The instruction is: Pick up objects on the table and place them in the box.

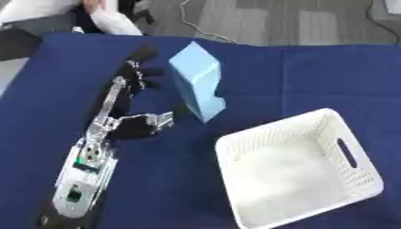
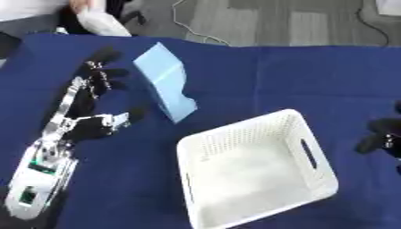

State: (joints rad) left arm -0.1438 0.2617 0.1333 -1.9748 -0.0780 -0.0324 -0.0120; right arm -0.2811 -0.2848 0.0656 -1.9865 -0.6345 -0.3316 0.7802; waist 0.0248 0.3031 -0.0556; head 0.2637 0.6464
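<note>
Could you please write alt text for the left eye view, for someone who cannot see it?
The robot's left hand hovers open above a dark blue tablecloth, fingers stretched toward a light blue box-shaped object just to its right, not gripping it. A white perforated basket sits empty at lower right.

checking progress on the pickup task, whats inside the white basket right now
Nothing can be seen inside the white basket: its pale bottom looks bare. The light blue box is outside it on the blue cloth, beside the open left hand. The near wall hides a strip of the floor.

A pale blue box [image 1: 197,80], white perforated basket [image 1: 356,176], navy tablecloth [image 1: 313,76].
</note>
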